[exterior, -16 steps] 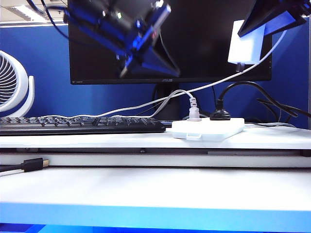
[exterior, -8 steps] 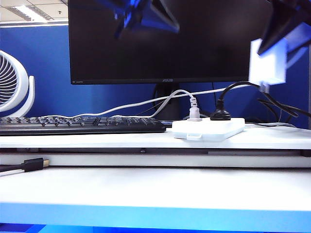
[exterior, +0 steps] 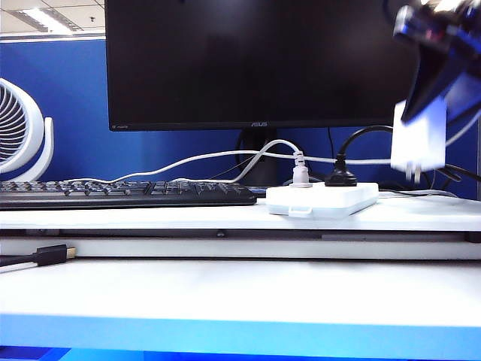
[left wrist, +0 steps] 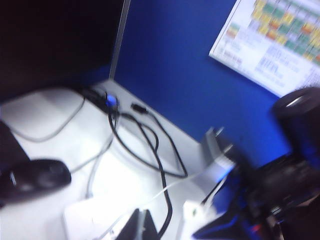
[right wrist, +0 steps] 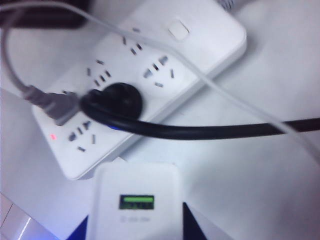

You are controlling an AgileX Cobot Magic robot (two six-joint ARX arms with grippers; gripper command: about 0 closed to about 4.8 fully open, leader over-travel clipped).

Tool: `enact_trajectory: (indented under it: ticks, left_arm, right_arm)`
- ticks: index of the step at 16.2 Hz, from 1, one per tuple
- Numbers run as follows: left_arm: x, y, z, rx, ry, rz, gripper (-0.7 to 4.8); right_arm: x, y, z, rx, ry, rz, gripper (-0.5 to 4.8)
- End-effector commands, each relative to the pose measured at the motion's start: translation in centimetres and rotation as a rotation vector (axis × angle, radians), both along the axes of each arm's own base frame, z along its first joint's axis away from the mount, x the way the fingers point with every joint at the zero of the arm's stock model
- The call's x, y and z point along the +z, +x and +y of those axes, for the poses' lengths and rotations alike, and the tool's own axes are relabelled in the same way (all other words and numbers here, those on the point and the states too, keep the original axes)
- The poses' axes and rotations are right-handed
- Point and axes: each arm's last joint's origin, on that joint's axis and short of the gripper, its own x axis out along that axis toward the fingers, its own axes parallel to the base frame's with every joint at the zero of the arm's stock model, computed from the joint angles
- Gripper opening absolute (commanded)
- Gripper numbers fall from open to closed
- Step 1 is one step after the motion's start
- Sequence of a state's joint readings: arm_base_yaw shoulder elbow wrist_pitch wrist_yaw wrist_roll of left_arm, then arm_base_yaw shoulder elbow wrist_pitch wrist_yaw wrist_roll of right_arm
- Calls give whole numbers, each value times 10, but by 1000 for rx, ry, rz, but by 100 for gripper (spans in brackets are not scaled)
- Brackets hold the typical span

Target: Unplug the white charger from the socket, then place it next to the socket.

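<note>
We see the right gripper (exterior: 425, 111) clamped on the white charger (exterior: 418, 145), its jaws closed against the charger's sides. The charger hangs in the air, prongs pointing down, just right of the socket (exterior: 322, 198) and clear of it. The right arm slants down from the upper right. Of the left gripper (left wrist: 141, 226) we see only dark fingertips high above the desk; we cannot tell how far apart they stand.
</note>
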State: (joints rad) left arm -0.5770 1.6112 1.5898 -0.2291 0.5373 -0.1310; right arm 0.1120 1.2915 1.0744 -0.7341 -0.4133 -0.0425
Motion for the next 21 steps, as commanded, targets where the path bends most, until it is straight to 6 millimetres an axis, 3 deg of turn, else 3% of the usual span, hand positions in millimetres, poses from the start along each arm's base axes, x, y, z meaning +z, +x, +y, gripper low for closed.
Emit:
enact_trajectory:
  ticks: [1,8,12,17,19,21]
  left_arm:
    - [10,-3,2,3,-18,-29,-5]
    - [6,-4,3,2,11,15,-5]
    - [6,-4,3,2,13,13,-5]
    - [5,-4,3,2,13,13,-5]
    - [5,-4,3,2,13,13,-5]
    - [5,-4,3,2,13,13,-5]
  right_arm:
    - [-7,10,2,4,6,19,-1]
    - [-27,41,5,-59,59,4,-1]
    - [-40,48,6,-111,84,82,-1]
    - [-37,45,3,-171,101,164,1]
    - [-34,45,3,-171,97,177,43]
    - [-29,45,3,-172,98,173,155]
